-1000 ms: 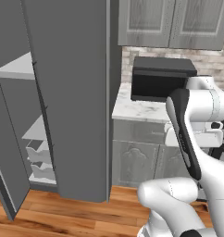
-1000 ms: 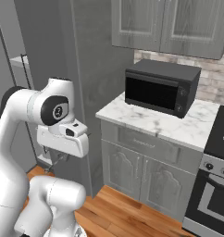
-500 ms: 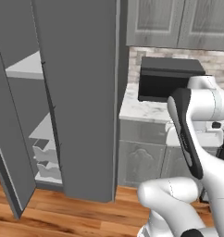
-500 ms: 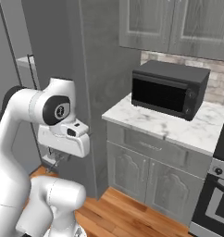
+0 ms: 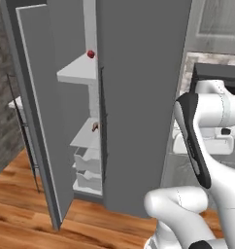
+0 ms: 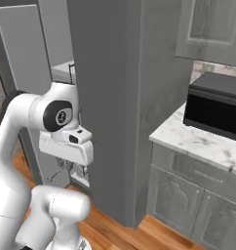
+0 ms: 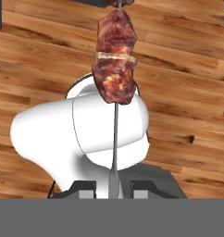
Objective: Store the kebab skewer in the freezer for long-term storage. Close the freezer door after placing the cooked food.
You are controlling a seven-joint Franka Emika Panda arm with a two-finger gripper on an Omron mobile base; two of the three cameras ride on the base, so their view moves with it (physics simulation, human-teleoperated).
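Left base view: the freezer door (image 5: 44,112) stands ajar; the skewer could strike its edge on entry. Right base view: the freezer (image 6: 108,97) is near the arm. Hand view: the end effector (image 7: 114,185) is clamped on the kebab skewer (image 7: 115,78), whose meat projects beyond the tips and could slip.

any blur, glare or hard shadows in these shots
Left base view: soft and slightly blurred, flat even light, no glare on the freezer door. Right base view: similar softness, the microwave front dark and without reflections. Hand view: sharpest, the kebab skewer crisply textured above the pincer, no hard shadows on the wood floor.
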